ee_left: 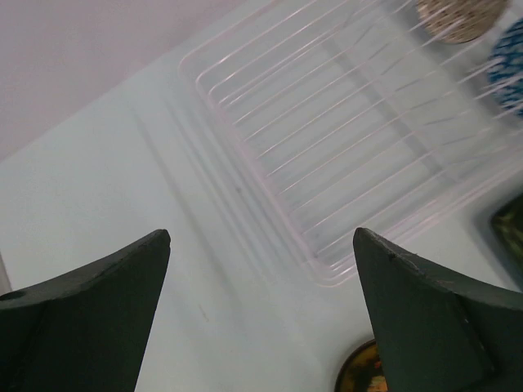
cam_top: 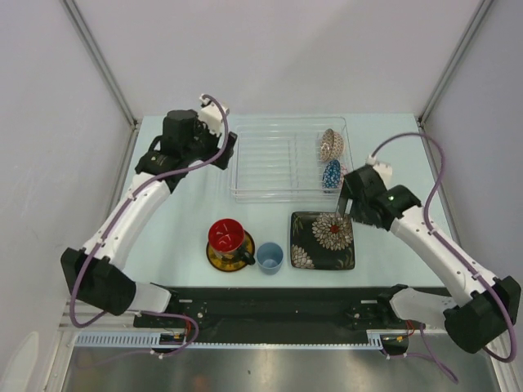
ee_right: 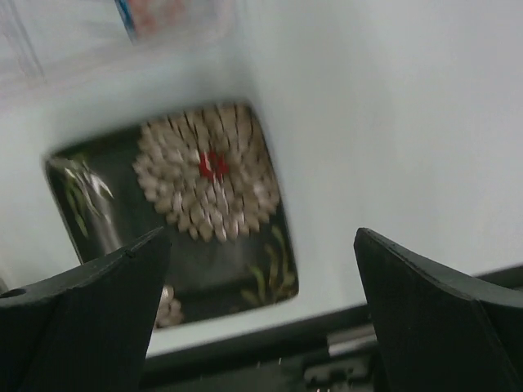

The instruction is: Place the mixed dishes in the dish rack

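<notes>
Black floral square plate [ee_right: 176, 220] | beneath right claw [ee_right: 261, 245] | fingers spread, empty

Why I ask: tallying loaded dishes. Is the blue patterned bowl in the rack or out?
In. The blue patterned bowl stands on edge inside the dish rack, beside the small red-white patterned bowl.

square plate [cam_top: 322, 240]: black, floral (red-centred bloom) | mug [cam_top: 226, 235]: red-lined | cup [cam_top: 270, 258]: light blue

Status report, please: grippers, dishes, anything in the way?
Left gripper open, empty, beside clear plastic dish rack. Right gripper open over black floral square plate. Red-white patterned bowl, blue patterned bowl racked. Nothing blocking.
</notes>
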### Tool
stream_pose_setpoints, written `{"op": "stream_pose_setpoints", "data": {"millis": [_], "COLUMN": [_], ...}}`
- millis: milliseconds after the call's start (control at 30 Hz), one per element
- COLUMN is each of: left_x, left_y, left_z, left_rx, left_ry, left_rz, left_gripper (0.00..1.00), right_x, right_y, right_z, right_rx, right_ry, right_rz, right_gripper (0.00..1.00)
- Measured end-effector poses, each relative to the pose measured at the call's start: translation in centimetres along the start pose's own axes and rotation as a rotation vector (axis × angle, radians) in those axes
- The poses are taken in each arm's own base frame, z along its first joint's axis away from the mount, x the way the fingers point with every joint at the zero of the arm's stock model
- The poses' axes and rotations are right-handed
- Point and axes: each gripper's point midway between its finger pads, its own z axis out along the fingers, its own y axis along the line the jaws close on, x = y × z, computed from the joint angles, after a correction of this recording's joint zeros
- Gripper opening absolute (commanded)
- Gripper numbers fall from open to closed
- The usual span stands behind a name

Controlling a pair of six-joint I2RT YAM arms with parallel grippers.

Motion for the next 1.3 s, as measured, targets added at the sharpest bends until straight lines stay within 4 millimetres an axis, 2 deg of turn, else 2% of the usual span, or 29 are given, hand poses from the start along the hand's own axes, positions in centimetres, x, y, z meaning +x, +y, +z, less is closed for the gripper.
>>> {"op": "stream_pose_setpoints", "data": {"millis": [33, 67, 100, 167, 200, 233, 300, 400, 567, 667, 1067, 1300], "left_x": [-1.2, -2.6, -3.9, -5.7, -6.0, -5.6, -4.0, -0.3, 5.8, 7.7, 10.5, 11.6], "left_y": [-0.8, -2.3, -4.0, -8.2, -10.3, -12.7, -16.0, -18.6, -19.8, -20.1, -23.2, -24.1], "left_z": [-0.6, -1.3, -2.0, -3.0, -3.2, -3.4, -2.9, -1.2, 0.7, 0.9, 1.8, 2.5], "left_rx": [0.025, 0.06, 0.103, 0.206, 0.254, 0.31, 0.39, 0.45, 0.49, 0.507, 0.6, 0.616], "left_ry": [-0.028, -0.057, -0.086, -0.128, -0.136, -0.127, -0.085, 0.011, 0.15, 0.182, 0.219, 0.225], "left_rz": [0.016, 0.042, 0.073, 0.139, 0.171, 0.212, 0.273, 0.342, 0.454, 0.523, 0.704, 0.738], "left_gripper": [1.0, 1.0, 1.0, 1.0, 1.0, 1.0, 1.0, 1.0, 1.0, 1.0, 1.0, 1.0], "right_x": [2.5, 4.4, 7.1, 9.9, 10.9, 11.8, 12.6, 13.7, 16.0, 16.5, 12.9, 11.9], "right_y": [-0.3, -0.6, -1.0, -1.9, -2.1, -2.2, -1.9, -1.0, -1.0, -1.2, -2.0, -0.7], "right_z": [0.8, 1.3, 2.0, 2.5, 2.6, 2.6, 2.4, 2.8, 4.6, 5.7, 8.9, 9.6], "right_rx": [-0.005, -0.005, -0.006, 0.009, 0.006, -0.005, -0.039, -0.109, -0.134, -0.146, -0.276, -0.371], "right_ry": [0.075, 0.133, 0.216, 0.305, 0.339, 0.364, 0.39, 0.422, 0.498, 0.516, 0.429, 0.425], "right_rz": [0.013, 0.026, 0.044, 0.086, 0.11, 0.136, 0.176, 0.23, 0.307, 0.353, 0.53, 0.533], "right_gripper": [1.0, 1.0, 1.0, 1.0, 1.0, 1.0, 1.0, 1.0, 1.0, 1.0, 1.0, 1.0]}}
